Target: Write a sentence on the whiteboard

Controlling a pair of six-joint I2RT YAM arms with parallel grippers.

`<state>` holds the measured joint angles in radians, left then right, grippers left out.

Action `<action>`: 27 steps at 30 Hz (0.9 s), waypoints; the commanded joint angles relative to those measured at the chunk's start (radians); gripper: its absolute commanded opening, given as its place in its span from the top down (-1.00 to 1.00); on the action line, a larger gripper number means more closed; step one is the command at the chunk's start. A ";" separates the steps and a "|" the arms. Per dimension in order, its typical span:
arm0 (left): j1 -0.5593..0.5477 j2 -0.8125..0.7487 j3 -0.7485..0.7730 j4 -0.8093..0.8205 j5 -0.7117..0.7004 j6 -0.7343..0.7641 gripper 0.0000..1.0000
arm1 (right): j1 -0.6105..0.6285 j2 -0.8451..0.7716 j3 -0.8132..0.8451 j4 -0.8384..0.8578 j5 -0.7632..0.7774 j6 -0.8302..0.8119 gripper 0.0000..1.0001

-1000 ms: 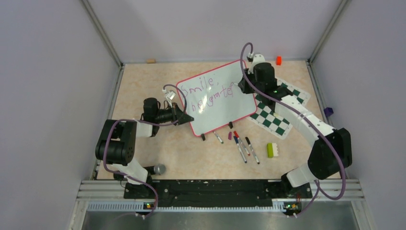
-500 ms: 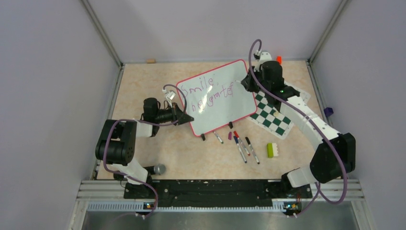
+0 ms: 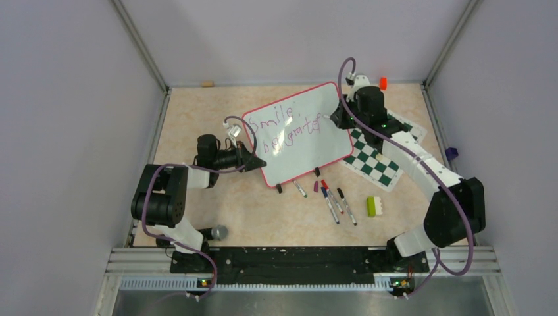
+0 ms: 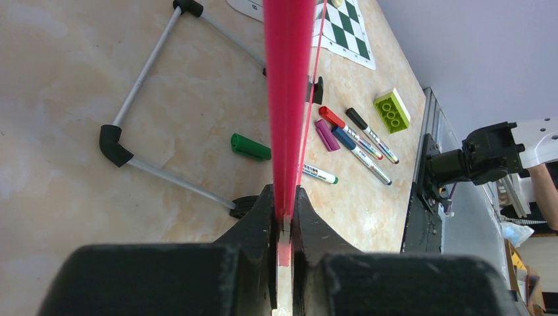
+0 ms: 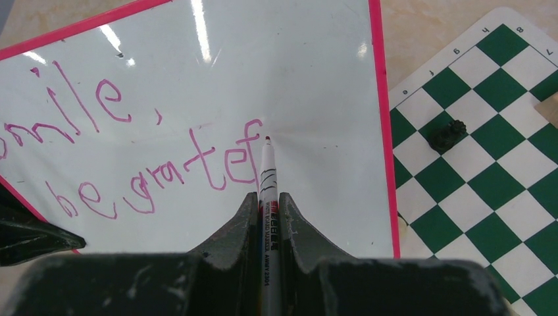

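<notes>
Our right hand [image 5: 267, 201] pinches a marker [image 5: 266, 168], tip just right of the "f" in "be gratef" on the whiteboard [image 5: 316, 79], which our left hand [image 4: 284, 204] clamps by its pink rim, propped on the counter [image 4: 66, 99]; we judge the sentence [image 5: 217, 164] mid-word, needing "ul" next.

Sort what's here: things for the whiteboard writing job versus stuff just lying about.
In the job: whiteboard, sentence, marker in the right gripper, left gripper clamping the rim.
Lying about: chess mat, green brick, loose markers, orange block.
</notes>
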<state>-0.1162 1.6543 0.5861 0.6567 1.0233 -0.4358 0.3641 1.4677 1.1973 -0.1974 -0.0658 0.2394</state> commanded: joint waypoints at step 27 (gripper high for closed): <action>-0.013 0.040 -0.009 -0.131 -0.086 0.013 1.00 | -0.007 -0.006 -0.086 0.038 0.005 -0.006 1.00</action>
<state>-0.1165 1.6543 0.5873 0.6529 1.0229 -0.4435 0.3637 1.4807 1.1435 -0.1516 -0.0708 0.2390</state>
